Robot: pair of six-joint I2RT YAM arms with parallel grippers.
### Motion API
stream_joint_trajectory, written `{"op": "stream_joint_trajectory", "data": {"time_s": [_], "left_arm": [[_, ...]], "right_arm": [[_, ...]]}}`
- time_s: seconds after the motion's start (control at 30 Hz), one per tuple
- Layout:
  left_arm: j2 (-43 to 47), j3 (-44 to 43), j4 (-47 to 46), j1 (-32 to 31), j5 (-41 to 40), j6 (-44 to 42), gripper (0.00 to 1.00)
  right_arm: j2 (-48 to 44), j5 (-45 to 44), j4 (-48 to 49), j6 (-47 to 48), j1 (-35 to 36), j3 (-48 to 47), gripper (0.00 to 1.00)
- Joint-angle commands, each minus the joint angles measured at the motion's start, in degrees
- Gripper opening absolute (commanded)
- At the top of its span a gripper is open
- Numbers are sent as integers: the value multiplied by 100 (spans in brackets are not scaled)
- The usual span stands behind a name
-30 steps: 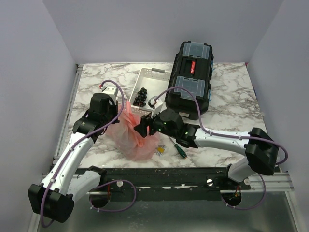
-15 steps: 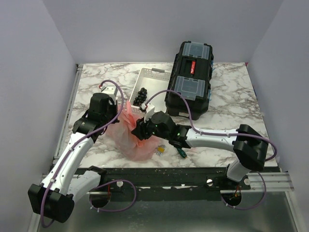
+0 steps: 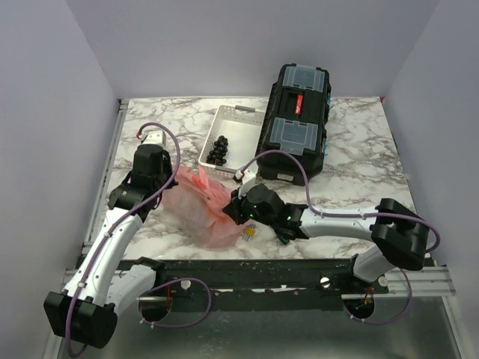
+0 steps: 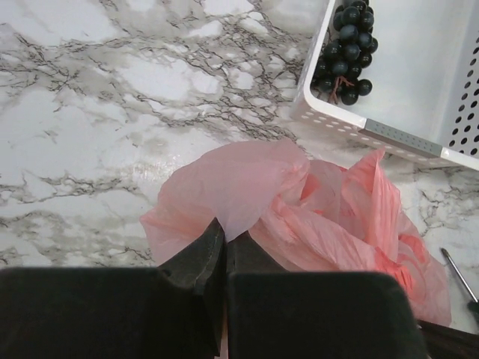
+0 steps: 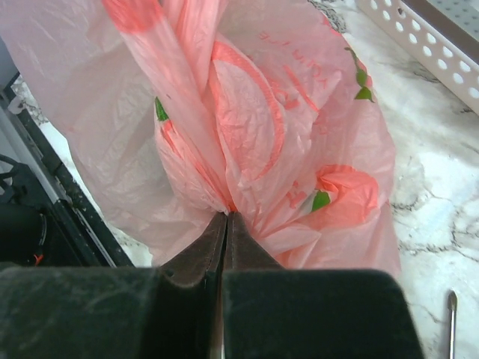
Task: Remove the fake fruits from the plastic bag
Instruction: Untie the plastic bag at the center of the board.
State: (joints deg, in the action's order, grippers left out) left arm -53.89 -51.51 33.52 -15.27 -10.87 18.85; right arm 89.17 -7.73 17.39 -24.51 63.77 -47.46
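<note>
Evidently early in the task, a thin, crinkly, translucent pink-red plastic bag (image 3: 196, 213) lies slumped on the marbled desk (image 3: 352, 176), between the two arms and just in front of a white perforated plastic tray (image 3: 243, 131).

Left gripper (image 4: 224, 241): jaws pressed fully together, pinching a fold at the bag's left margin. Right gripper (image 5: 227, 221): jaws likewise closed, clamped on a gathered pleat of film on the bag's right side. The bag thus hangs between two grips.

No fake fruits show on the desk or in the tray except a cluster of small black grapes (image 3: 218, 149). Red and green patches show on the film in the right wrist view; they are print, not fruit. A black plastic toolbox (image 3: 296, 120) stands beside the tray.

Judged progress: only the grapes are out so far. Any other fruits are presumably inside the bag, hidden. Finding or spreading the bag's mouth and removing any other fruit remains.
</note>
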Motion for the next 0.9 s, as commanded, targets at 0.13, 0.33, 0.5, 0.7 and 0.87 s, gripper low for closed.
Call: {"op": "stream_joint_trajectory", "data": {"time_s": [0.13,0.33,0.5,0.7,0.87], "left_arm": [[438,28,-368,220,934,-47,30],[813,-4,-111,206,1902,121,57],[548,-475,747,-360,1824,406,60],[505,-431,839,-1612,212,1639,55],[391,-406,616,-2085,-278,2243,59]], "right_arm": [[-361,-317,41,-8,40,394,1],[-382,-95,147,8,46,331,1],[-415,-51,201,-20,41,363,1],[-563,-89,257,8,40,447,1],[-578,-95,266,66,40,434,1]]}}
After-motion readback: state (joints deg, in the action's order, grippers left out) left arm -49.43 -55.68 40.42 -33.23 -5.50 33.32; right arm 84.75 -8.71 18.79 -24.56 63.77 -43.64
